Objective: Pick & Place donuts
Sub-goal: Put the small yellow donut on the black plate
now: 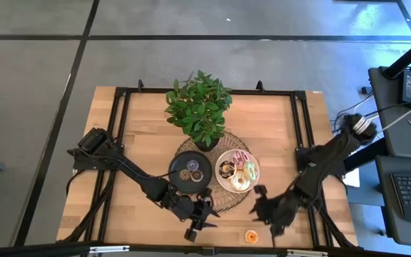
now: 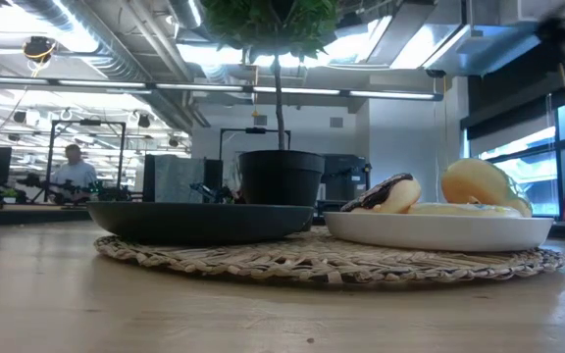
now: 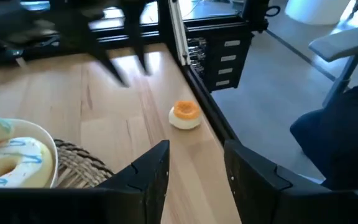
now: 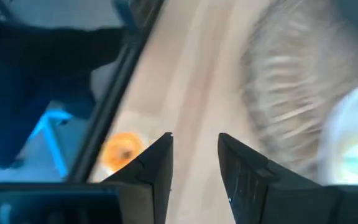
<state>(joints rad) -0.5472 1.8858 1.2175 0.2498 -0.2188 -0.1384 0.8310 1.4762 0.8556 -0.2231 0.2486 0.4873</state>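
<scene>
Light wood table [image 1: 141, 128] with black frame rails, centre of the high view. Directly on it: round woven mat [image 1: 223, 200] at middle, partly under the plates; potted plant [image 1: 199, 107] at the mat's upper edge; one orange donut [image 1: 250, 236] alone on bare wood, bottom edge, right of centre.

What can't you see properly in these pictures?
- Donuts on the black plate: in the low view its rim hides them; in the high view they are too small to tell the icing.
- Orange donut: out of sight in the low view; blurred in the right wrist view.
- White plate: cut off by the left wrist view's edge.
- Both pincers: absent from the low view.
- Plant: its top is cut off in the low view.
</scene>
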